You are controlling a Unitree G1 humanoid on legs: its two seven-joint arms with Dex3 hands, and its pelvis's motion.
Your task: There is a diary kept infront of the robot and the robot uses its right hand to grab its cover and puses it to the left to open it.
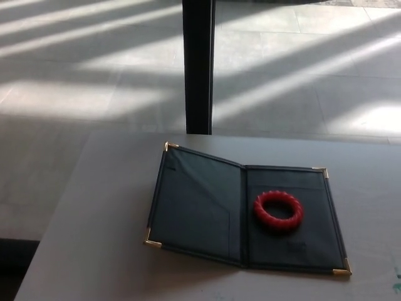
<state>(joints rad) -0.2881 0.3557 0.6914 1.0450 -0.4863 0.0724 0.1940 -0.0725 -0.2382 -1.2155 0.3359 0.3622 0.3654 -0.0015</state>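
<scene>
A dark diary [200, 207] with gold corner caps lies open on the grey table [94, 238]. Its left cover is spread out to the left and tilts up slightly from the table. A red ridged ring [279, 211] rests on the right inner page. Neither of my hands shows in the head view.
A black post [198, 66] stands just beyond the table's far edge, in line with the diary. Past it is a tiled floor striped with sunlight. The table's left edge runs diagonally at the lower left.
</scene>
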